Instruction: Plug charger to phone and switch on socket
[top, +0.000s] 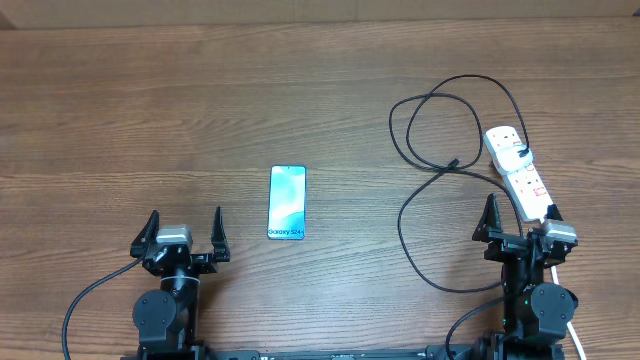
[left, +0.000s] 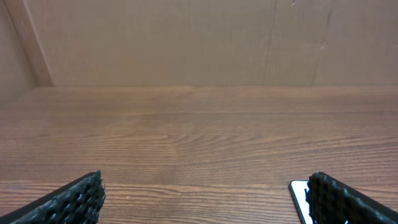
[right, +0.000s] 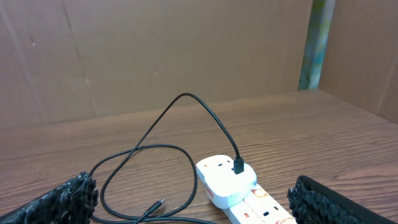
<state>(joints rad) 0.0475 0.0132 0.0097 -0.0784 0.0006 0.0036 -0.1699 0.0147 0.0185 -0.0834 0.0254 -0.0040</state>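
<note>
The wood-grain counter (top: 150, 100) fills the overhead view, with a brown board wall (right: 155, 50) behind it at 12 o'clock.

The socket (top: 518, 178) lies at the 3 o'clock side. Its long axis runs from about 11 to 5 o'clock, and its near end sits between the fingers of the right hand (top: 521, 208). Small red switches dot its top. Whether they are on cannot be told.

The charger (top: 460, 79) is plugged in near the far end of the socket. Its black cable arcs up toward 12 o'clock, then loops loosely on the counter at the socket's 9 o'clock side.

Both hands sit at the 6 o'clock edge, fingers pointing to 12 o'clock. The left hand (top: 185, 215) is spread wide and grips nothing; its pads (left: 74, 199) frame bare counter. The right hand is spread just as wide and grips nothing.

The phone (top: 287, 203) lies flat near the middle, screen up. Its long axis runs 12 to 6, with the "Galaxy S24+" text at the 6 o'clock end. It is at the left hand's 2 o'clock, apart from it, and well apart from the socket.

The adapter (right: 238, 165) stands upright in the second-farthest outlet. The tip (top: 455, 163) lies free on the counter, pointing toward 2 o'clock, between phone and socket and nearer the socket.
</note>
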